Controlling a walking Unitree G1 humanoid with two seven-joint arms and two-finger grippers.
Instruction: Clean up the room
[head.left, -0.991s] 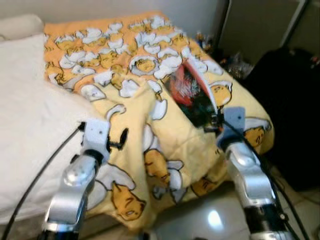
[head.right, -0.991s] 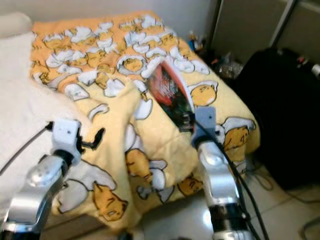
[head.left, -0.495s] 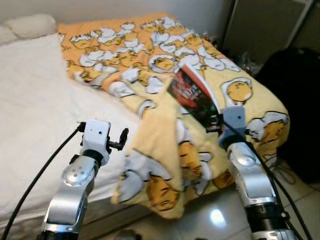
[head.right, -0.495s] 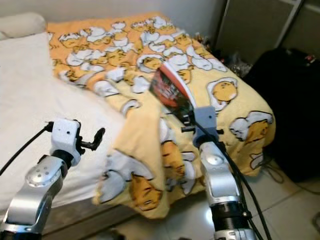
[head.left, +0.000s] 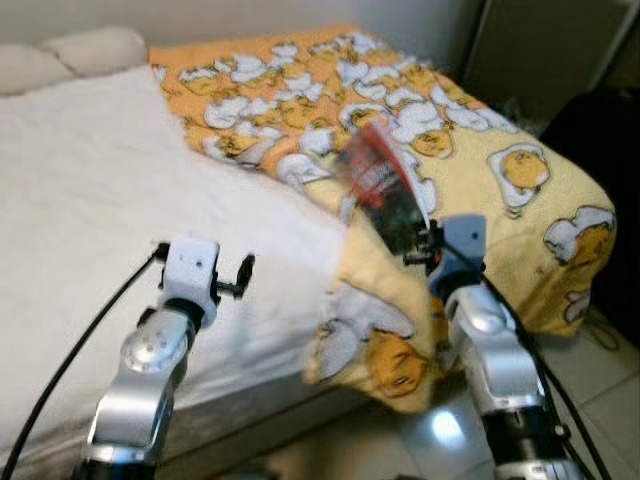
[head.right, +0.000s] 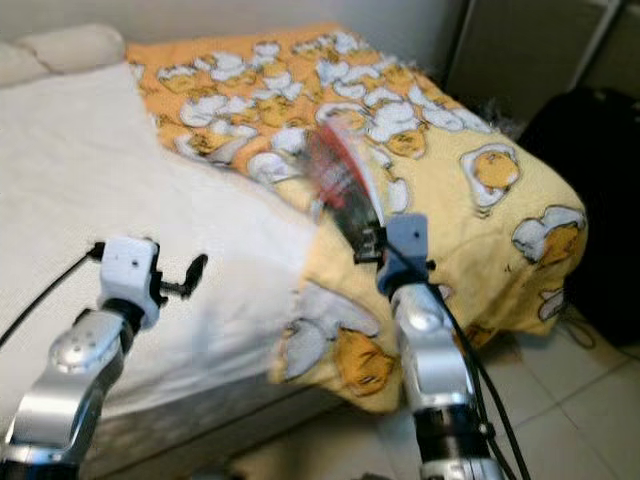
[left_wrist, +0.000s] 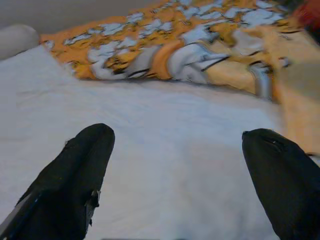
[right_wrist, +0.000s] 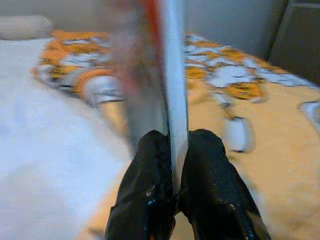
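The right claw (right_wrist: 169, 192) is clamped on the lower edge of a book (head.left: 385, 185) with a red and dark cover, holding it tilted up above the bed (head.left: 90, 200) — the wrist view shows both black fingers pressed tight on its thin edge. The book hangs over the near part of the yellow patterned blanket (head.left: 500, 190), which covers the right half of the bed and droops over the near corner. The left claw (left_wrist: 180, 165) hovers with its fingers spread wide over the bare white sheet on the left, holding nothing.

The step in hand looks like clearing the book off the bed, with the lift made and the carry under way. The next move calls for finding a proper place for it; no shelf or desk can be seen, only dark, blurred shapes to the far right. The pinch is narrow and near one edge, so the book could swing or slip if the robot turns sharply.
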